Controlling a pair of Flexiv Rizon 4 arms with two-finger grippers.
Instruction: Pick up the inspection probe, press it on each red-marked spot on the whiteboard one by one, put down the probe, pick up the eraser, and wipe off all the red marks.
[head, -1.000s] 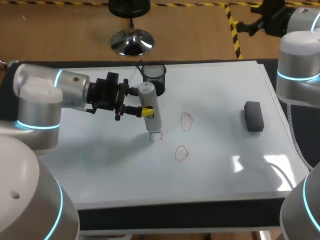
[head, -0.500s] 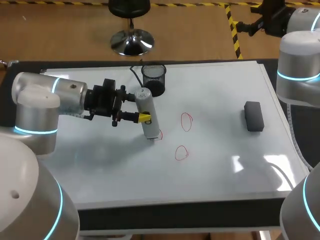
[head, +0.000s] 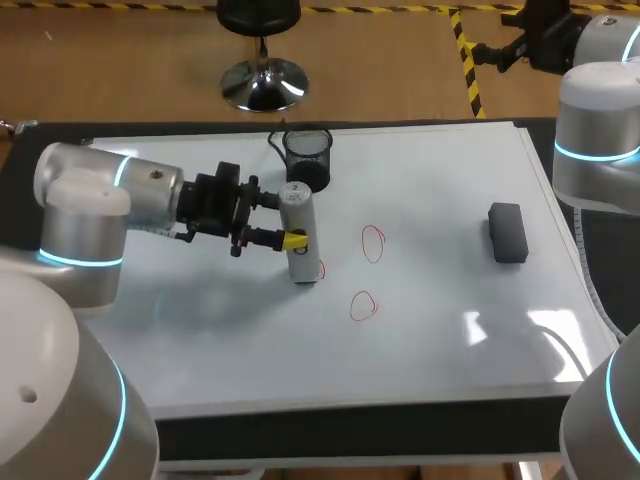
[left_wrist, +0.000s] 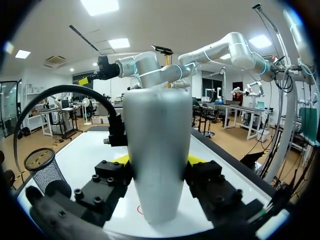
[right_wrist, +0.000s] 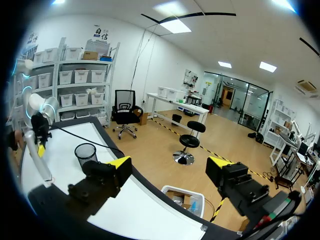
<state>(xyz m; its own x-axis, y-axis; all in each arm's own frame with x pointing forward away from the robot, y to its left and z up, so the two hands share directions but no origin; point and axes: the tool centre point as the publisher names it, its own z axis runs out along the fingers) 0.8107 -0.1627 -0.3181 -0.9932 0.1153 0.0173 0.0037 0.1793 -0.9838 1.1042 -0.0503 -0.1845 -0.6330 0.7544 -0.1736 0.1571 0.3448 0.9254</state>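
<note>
My left gripper (head: 290, 222) is shut on the inspection probe (head: 298, 235), a silver cylinder standing nearly upright. The probe's tip rests on the whiteboard (head: 450, 300) at the leftmost red mark (head: 319, 270), hiding most of it. Two more red loops lie to the right, one (head: 372, 243) farther back and one (head: 362, 305) nearer the front. In the left wrist view the probe (left_wrist: 157, 155) fills the gap between the yellow fingertips (left_wrist: 120, 159). The dark eraser (head: 508, 232) lies at the board's right. My right gripper (right_wrist: 170, 165) hangs open and empty, high off the table's far right corner.
A black mesh cup (head: 307, 158) stands at the board's back, just behind the probe, also seen beside the left gripper (left_wrist: 42, 167). A black cable runs near the cup. My right arm (head: 598, 120) stands at the right edge.
The left gripper shifted slightly and turned the probe from tilted to nearly upright, with its tip settled on the leftmost red mark. The right arm and eraser have not moved.
</note>
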